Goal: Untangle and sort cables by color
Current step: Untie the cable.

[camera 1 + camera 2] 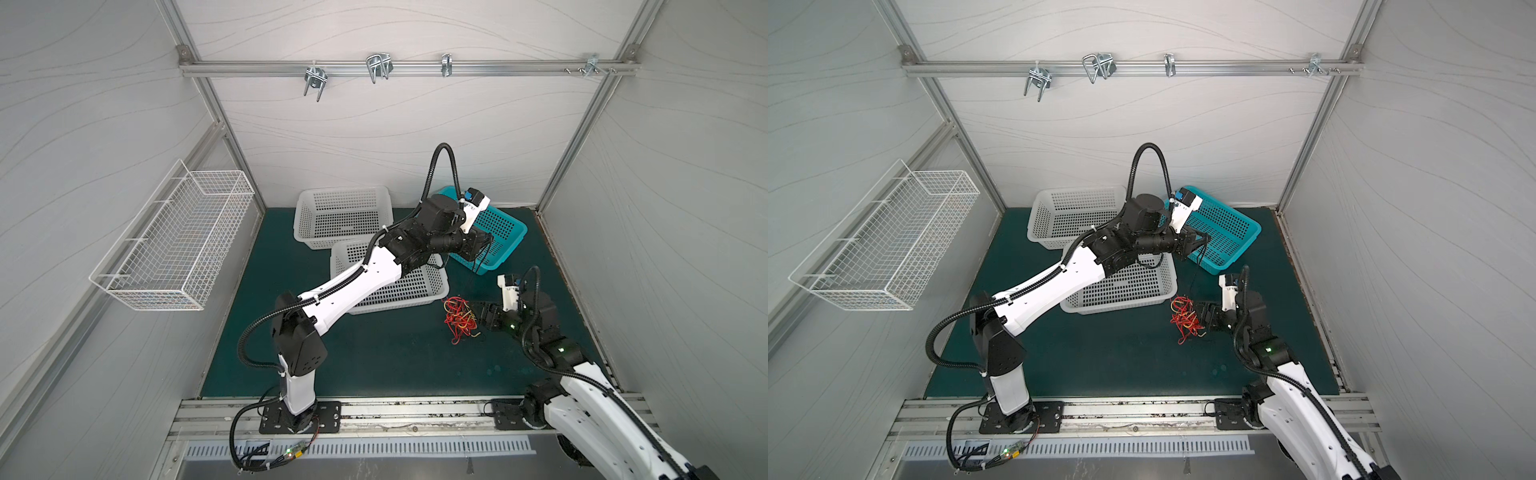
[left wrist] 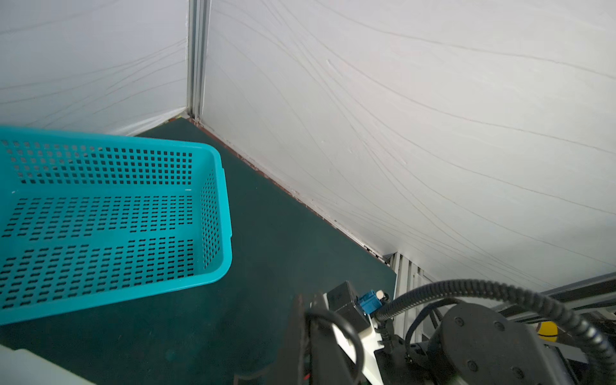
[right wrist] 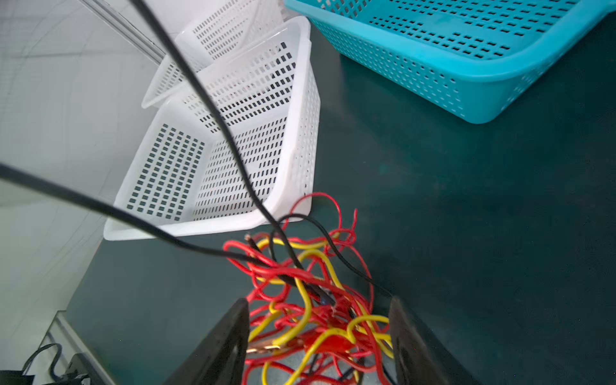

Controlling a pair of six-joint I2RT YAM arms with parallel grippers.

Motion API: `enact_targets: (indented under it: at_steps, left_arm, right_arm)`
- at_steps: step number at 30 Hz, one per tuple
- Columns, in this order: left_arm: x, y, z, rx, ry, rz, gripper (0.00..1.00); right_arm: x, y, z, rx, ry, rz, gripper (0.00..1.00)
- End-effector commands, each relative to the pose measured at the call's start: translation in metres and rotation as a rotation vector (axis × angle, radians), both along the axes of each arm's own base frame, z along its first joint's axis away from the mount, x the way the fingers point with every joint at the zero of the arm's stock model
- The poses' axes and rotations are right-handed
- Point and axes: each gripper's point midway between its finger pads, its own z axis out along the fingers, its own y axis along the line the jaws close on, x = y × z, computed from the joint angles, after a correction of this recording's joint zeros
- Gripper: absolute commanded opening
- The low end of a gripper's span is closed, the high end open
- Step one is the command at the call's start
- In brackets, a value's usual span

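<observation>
Landmark for this report: teal basket, perforated plastic, standing on the green mat.

Left gripper: held over the teal basket's near rim, raised clear of it. Fingers together, clamped on a black cable. Two strands of that cable run taut from the gripper, past the outside of the teal basket's near wall, into the pile below.

Cable tangle: red, yellow and black wires knotted together, lying on the mat near the teal basket, on the side toward the arm bases. Red clip ends show within it in the right wrist view. No wire lies inside the teal basket.

Right gripper: low at the tangle. Fingers apart, one on each side of the wires, not closed on them.

Nearer white basket: just beside the teal basket, its corner next to the tangle. Farther white basket: behind it, also beside the teal basket.
</observation>
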Motion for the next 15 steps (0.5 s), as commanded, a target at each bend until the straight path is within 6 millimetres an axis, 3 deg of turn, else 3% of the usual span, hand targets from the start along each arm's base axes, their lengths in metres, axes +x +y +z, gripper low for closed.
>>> enact_targets:
  at_steps: [1,11,15]
  left_arm:
    - [0.006,-0.003,0.020,-0.045,-0.033,0.018,0.00]
    - [0.014,0.001,0.015,-0.005,-0.067,0.052,0.00]
    - [0.013,0.002,0.023,-0.010,-0.085,0.048,0.00]
  right_arm:
    - [0.009,0.021,0.022,0.054,-0.058,0.078,0.66]
    - [0.006,0.037,-0.018,-0.115,0.027,0.096,0.58]
    - [0.002,0.044,-0.034,-0.168,0.067,0.106,0.48]
